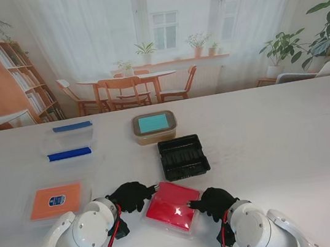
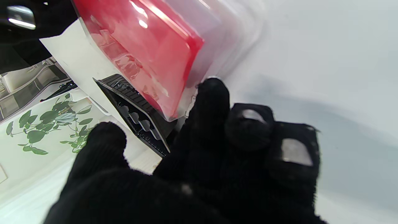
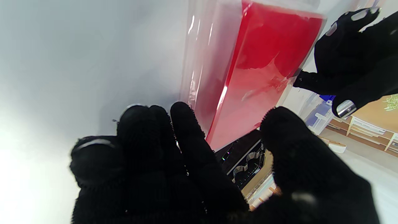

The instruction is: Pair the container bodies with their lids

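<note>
On the white table (image 1: 280, 143), the red-lidded clear container (image 1: 172, 206) is found nearest to the robot, between the two hands and just nearer than the black ribbed tray (image 1: 183, 156). It is judged to be light, thin-walled and fairly stiff, with glossy plastic that is likely to be slippery and to flex or pop if squeezed hard; the short opposite edges are judged the best places to be taken hold of, one by each hand. The left hand (image 1: 130, 196) is seen with its fingers (image 2: 214, 102) nearly closed, pinching the container's left edge. The right hand (image 1: 215, 203) is likewise partly closed, its fingers at the right edge, which it seems to be holding.
</note>
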You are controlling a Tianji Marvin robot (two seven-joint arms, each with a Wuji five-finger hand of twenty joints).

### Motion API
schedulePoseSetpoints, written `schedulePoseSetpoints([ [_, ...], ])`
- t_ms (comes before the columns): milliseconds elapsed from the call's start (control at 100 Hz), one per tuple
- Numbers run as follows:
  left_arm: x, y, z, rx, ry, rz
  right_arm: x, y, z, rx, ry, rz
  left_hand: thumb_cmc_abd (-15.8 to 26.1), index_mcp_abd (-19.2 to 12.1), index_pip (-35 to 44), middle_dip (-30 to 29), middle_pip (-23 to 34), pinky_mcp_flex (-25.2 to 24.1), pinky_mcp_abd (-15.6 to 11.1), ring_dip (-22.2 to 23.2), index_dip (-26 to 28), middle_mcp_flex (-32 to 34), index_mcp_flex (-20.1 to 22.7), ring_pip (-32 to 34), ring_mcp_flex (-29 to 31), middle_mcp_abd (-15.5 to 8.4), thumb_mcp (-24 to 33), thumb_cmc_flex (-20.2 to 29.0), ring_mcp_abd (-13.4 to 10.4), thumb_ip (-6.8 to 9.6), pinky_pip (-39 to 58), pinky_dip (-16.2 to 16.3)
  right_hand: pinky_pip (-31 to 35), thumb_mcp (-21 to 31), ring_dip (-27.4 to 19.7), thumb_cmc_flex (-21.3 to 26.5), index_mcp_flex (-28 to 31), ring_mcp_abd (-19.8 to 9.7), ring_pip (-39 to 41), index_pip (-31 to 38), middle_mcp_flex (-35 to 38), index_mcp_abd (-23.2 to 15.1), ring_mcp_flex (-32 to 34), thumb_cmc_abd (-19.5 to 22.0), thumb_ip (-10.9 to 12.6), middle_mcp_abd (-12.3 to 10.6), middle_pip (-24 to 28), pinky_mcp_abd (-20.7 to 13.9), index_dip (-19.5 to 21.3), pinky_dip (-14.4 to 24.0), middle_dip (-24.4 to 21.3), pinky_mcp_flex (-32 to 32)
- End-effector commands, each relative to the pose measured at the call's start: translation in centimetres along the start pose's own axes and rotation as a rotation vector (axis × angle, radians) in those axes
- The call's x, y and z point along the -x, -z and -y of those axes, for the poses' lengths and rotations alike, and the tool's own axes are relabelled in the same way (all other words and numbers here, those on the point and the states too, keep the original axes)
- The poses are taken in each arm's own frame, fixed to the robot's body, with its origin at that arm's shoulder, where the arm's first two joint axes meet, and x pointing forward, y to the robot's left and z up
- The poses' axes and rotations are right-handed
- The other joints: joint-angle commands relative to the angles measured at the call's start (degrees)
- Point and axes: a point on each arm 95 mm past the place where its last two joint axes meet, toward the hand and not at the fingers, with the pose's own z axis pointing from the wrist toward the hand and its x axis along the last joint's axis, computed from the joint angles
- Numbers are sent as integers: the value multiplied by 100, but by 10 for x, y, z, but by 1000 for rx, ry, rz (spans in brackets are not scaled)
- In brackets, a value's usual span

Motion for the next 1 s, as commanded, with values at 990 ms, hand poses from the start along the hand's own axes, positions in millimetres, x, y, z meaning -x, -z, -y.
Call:
schedulePoseSetpoints([
  [990, -3, 27, -33, 104, 95, -38, 0, 10, 50, -88, -128, -80, 30, 76, 94, -93, 45, 418, -856, -73, 82, 206, 107, 367, 98, -188, -102, -125, 512, 21, 1282, -142, 644, -36, 73, 40, -220, 263, 201, -881, -171, 184, -81, -78, 201, 360, 221, -1303, -398, -70, 35, 296],
])
